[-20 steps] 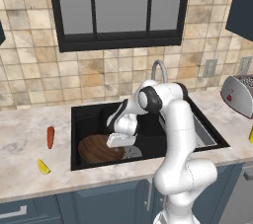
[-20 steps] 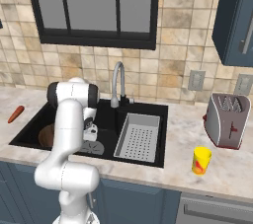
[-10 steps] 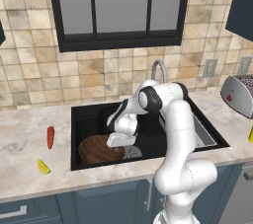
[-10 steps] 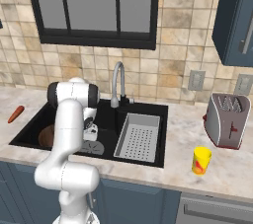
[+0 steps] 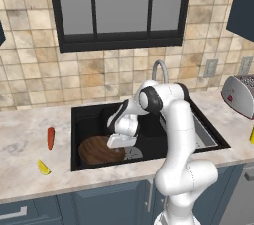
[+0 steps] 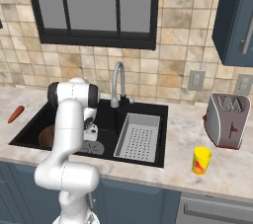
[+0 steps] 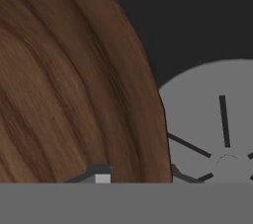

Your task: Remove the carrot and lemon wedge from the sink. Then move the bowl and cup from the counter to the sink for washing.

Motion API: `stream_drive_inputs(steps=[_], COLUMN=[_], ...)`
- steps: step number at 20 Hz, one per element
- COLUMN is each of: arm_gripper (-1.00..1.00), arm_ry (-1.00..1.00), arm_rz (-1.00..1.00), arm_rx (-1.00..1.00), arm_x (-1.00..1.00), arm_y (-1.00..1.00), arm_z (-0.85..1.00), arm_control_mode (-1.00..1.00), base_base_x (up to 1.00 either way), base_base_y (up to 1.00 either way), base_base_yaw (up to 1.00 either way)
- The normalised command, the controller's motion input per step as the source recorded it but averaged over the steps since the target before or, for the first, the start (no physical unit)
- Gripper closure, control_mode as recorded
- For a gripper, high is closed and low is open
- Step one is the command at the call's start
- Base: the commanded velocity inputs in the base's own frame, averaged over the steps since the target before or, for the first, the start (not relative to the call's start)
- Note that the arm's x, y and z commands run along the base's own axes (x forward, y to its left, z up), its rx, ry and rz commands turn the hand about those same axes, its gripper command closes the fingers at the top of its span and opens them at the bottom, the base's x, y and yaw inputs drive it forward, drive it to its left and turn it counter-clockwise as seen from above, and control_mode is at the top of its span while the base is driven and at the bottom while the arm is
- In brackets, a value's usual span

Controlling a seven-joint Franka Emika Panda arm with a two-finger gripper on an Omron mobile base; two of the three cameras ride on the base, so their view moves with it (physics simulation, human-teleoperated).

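Nothing has visibly moved since the earlier frame; arm and objects hold position. End effector (image 5: 117, 143) stays low in the sink (image 5: 87, 115), jaws narrowly parted astride the bowl (image 5: 96, 150) rim, apparently gripping it. Bowl rests on the sink floor, drain (image 7: 217, 119) at its 3 o'clock. Carrot (image 5: 50, 138) and lemon wedge (image 5: 43, 167) on the worktop (image 5: 25, 144), 9 o'clock of the sink. Cup (image 6: 201, 160) on the worktop at the sink's 3 o'clock.

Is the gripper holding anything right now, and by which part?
The gripper is down in the black sink, its fingers straddling the rim of the wide brown wooden bowl beside the drain. Whether they are actually clamping it cannot be told.
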Motion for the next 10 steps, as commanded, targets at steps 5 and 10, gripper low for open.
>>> stream_drive_inputs(steps=[5,10], arm_gripper=[1.0,-1.0], arm_ry=[-0.02,-0.09], arm_rz=[0.0,0.0], arm_rx=[0.0,0.0], arm_x=[0.0,-0.04], arm_y=[0.06,0.09], arm_z=[-0.03,0.0], arm_control_mode=[-1.0,-1.0], base_base_x=[0.0,0.0], base_base_y=[0.0,0.0], base_base_yaw=[0.0,0.0])
